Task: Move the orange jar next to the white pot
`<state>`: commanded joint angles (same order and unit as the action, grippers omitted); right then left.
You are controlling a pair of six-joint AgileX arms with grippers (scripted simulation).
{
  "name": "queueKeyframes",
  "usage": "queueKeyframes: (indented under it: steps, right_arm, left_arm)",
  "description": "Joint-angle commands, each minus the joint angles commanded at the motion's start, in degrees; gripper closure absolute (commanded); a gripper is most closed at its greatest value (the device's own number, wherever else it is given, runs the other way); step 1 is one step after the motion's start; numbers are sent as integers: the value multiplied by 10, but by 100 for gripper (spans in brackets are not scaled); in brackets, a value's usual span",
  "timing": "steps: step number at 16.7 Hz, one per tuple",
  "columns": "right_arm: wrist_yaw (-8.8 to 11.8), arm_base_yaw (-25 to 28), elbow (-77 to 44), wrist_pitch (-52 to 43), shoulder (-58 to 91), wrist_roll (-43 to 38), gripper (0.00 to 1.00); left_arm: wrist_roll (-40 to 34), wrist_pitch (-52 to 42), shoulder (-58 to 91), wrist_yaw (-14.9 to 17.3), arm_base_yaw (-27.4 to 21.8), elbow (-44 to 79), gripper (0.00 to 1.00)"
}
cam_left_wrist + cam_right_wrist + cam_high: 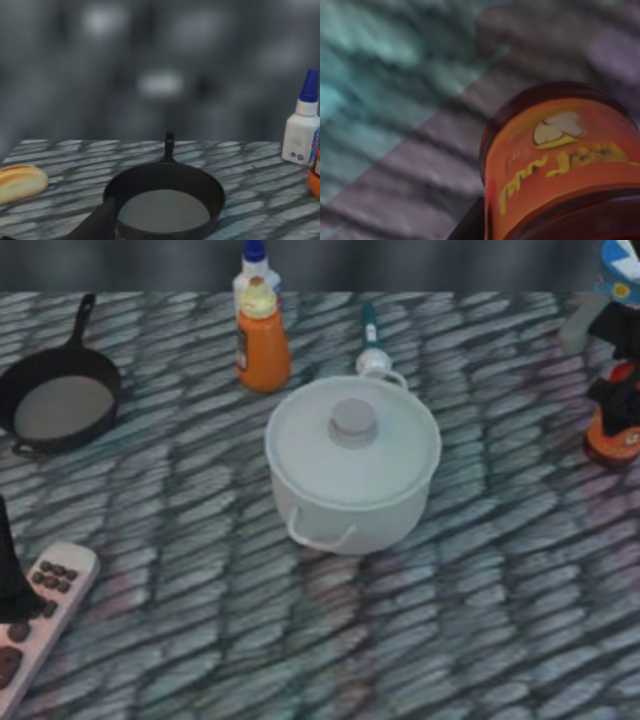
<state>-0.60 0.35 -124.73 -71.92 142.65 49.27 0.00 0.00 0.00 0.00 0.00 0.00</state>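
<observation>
At the near left corner of the desk a white remote with dark buttons lies slanted, and the left arm is parked over it, its hand only a dark shape, so I cannot tell how its fingers stand. The white pot sits near the middle, lid on, grey knob up, one loop handle facing near and the other far. Well apart from it, at the right edge, the orange jar stands upright with its long axis vertical, and the right hand is directly over it, touching its top; whether the fingers have closed on it cannot be told. The right wrist view alone shows the jar's orange label with yellow lettering, seen very close. Farther back stand a black frying pan at left, an orange squeeze bottle and a white bottle. Only the left wrist view shows a bread roll beside the pan.
</observation>
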Motion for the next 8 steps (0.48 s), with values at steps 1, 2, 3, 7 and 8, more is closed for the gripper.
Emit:
queueKeyframes:
  steps: [1, 2, 3, 7, 8]
  right_arm:
    - [0, 0, 0, 0, 0, 0, 100]
    - [0, 0, 0, 0, 0, -1, 100]
    - [0, 1, 1, 0, -1, -1, 100]
    - [1, 4, 63, -10, -68, -1, 100]
    - [1, 5, 87, -14, -99, -2, 100]
  left_arm:
    - [0, 0, 0, 0, 0, 0, 0]
    - [0, 0, 0, 0, 0, 0, 0]
    - [0, 0, 0, 0, 0, 0, 0]
    - [0, 0, 0, 0, 0, 0, 0]
    - [0, 0, 0, 0, 0, 0, 0]
